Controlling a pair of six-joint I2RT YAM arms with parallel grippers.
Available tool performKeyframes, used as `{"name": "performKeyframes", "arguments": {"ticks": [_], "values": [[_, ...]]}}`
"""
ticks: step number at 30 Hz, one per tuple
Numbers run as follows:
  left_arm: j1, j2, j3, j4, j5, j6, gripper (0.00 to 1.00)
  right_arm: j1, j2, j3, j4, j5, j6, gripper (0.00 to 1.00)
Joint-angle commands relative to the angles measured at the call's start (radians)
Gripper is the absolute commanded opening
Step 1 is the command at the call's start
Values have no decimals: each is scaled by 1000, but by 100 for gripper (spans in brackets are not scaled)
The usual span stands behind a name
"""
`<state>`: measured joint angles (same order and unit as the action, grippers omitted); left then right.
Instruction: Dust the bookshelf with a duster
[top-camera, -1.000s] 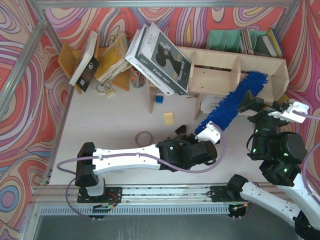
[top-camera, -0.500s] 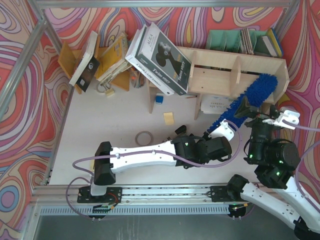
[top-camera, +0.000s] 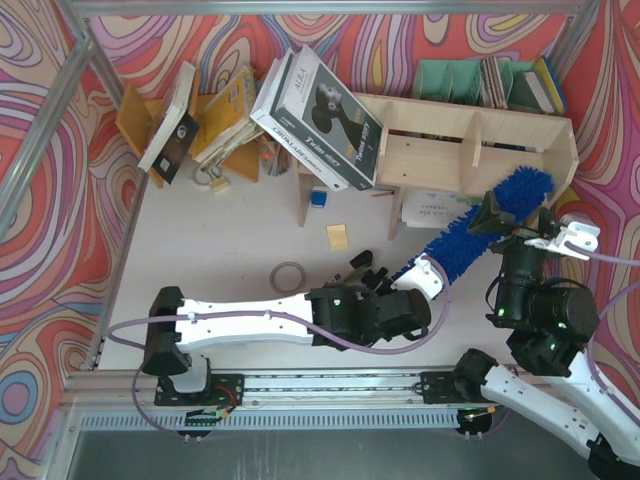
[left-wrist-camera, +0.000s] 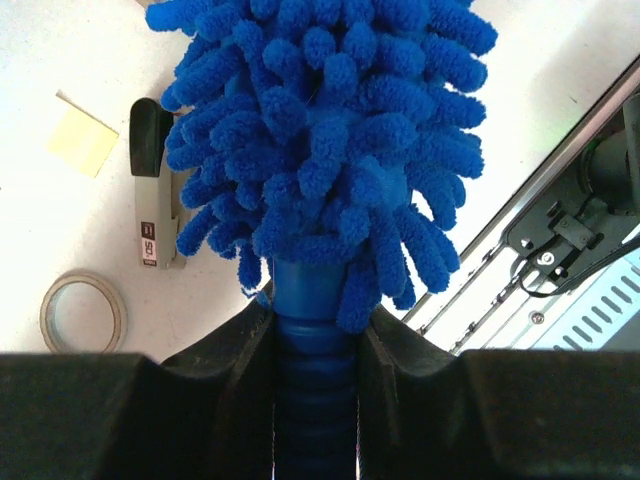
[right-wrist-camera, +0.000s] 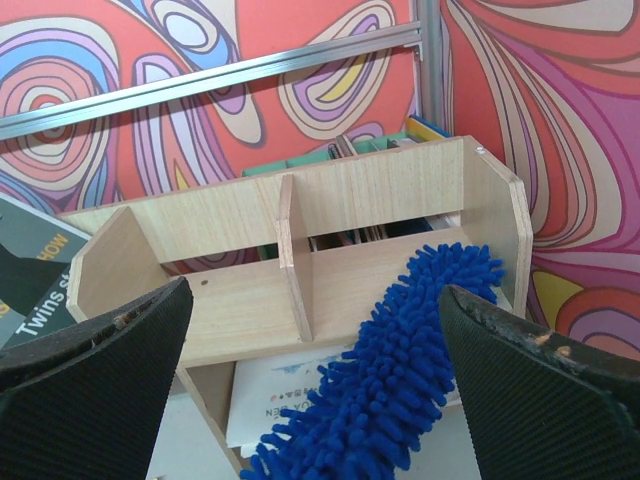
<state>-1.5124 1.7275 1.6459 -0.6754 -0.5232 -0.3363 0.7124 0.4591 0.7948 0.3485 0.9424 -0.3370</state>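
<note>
The pale plywood bookshelf stands at the back right and also shows in the right wrist view. The fluffy blue duster lies slanted, its tip against the shelf's right compartment. My left gripper is shut on the duster's blue handle, the head rising straight ahead of the jaws. My right gripper is open and empty, hovering just over the duster in front of the shelf; its fingers stand wide apart.
A large tilted book leans on the shelf's left end. An orange-brown rack of books stands at the back left. A tape roll, a yellow note and a stapler lie on the table. A white booklet lies under the shelf board.
My left arm reached right with the duster, then drew back left, sliding the head along the shelf's right compartment. My right gripper barely moved earlier and now stays put.
</note>
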Motion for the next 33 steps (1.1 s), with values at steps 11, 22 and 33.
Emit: {"name": "performKeyframes", "arguments": {"ticks": [11,22,33], "values": [[59,10,42,133,7,-7,0,-4,-47,-38,118,27,-60,99],[119,155,214,113,41,19,0,-2,-93,-51,122,27,-41,99],[117,-12,22,323,65,29,0,-3,-113,-58,133,27,-45,99]]}}
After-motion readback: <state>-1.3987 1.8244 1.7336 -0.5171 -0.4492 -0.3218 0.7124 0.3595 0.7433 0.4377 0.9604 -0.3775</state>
